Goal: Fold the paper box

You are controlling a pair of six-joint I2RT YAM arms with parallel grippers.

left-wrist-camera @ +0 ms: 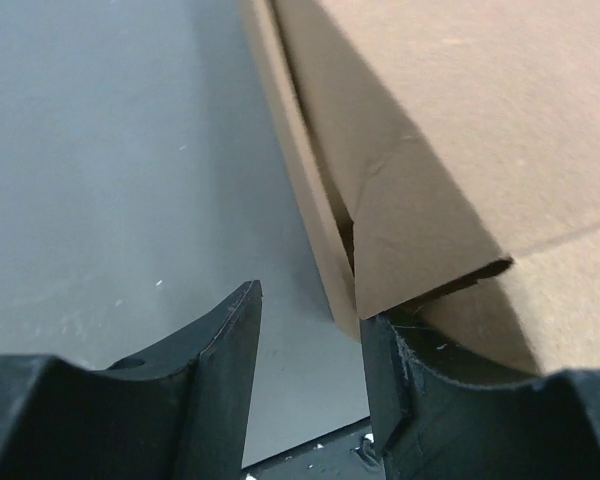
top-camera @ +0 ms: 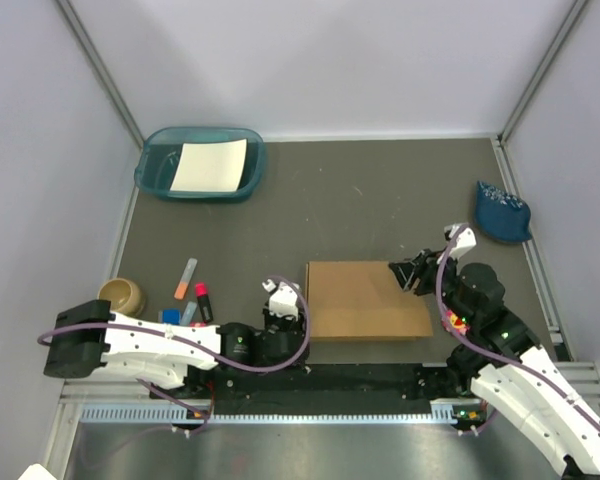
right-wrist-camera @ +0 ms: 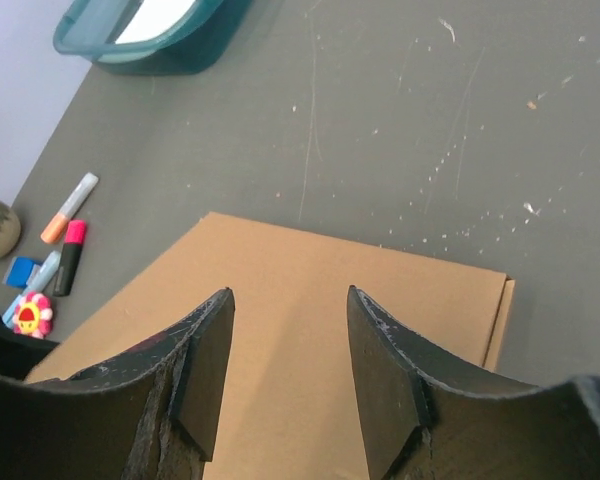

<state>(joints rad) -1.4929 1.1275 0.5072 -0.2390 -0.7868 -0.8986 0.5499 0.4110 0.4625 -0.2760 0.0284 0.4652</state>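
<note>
left tool (left-wrist-camera: 310, 322) half-open, empty; paper box (top-camera: 365, 298) lies closed just ahead-right of it, corner flap (left-wrist-camera: 420, 240) gaping. right tool (right-wrist-camera: 288, 305) half-open, empty, above the lid. Risk: the unheld flap springs out, or a nudge slides the box across the table (top-camera: 380, 200).

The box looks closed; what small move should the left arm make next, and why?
Probably nudge the open left end effector toward the paper box to press its side flap flush: the lid is down, but that flap gapes slightly at a corner. The open right end effector hovers over the lid, holding nothing.
</note>
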